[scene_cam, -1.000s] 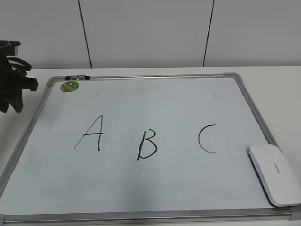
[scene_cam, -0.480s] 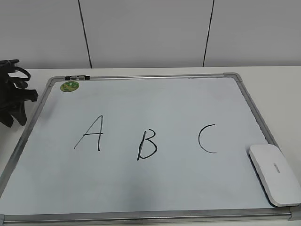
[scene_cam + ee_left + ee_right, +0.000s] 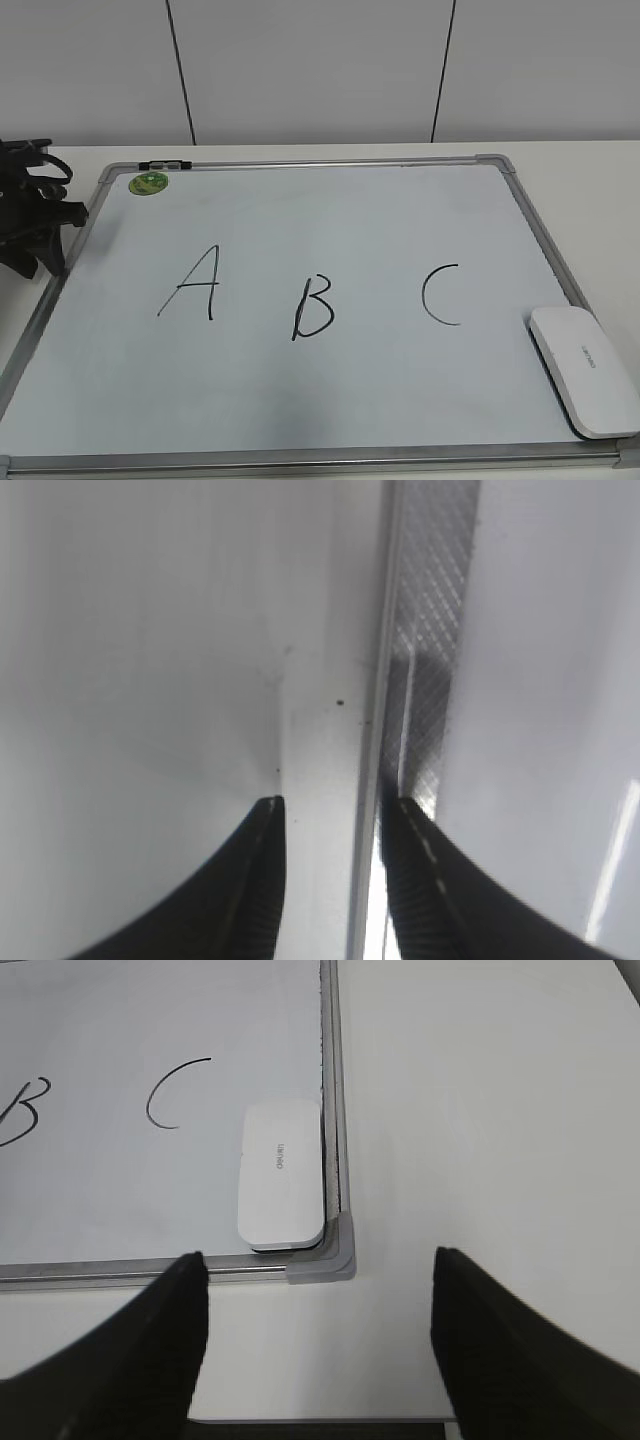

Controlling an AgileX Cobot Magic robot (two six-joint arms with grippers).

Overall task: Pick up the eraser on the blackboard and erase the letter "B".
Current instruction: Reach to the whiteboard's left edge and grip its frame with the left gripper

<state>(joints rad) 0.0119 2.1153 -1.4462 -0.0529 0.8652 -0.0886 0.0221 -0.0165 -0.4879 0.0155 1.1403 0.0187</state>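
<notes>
The blackboard [image 3: 330, 210] lies flat on the table, with black letters "A" [image 3: 192, 284], "B" [image 3: 313, 307] and "C" [image 3: 440, 294]. The white eraser [image 3: 585, 372] lies at its near right corner. In the right wrist view the eraser [image 3: 280, 1175] sits beside the grey corner, with "C" [image 3: 172, 1093] and part of "B" [image 3: 20, 1112] to its left. My right gripper [image 3: 318, 1270] is open and empty, above the table just in front of that corner. My left gripper [image 3: 40, 258] hovers at the board's left edge. In its wrist view it [image 3: 335, 810] is open and empty over the metal frame [image 3: 430, 630].
A small green round magnet [image 3: 148, 183] sits at the board's far left corner, next to a black clip on the frame [image 3: 163, 164]. White table [image 3: 480, 1110] lies right of the board. A white panelled wall [image 3: 320, 70] stands behind.
My left gripper has moved down and slightly right, closer to the board's left frame. The eraser and letters have not changed.
</notes>
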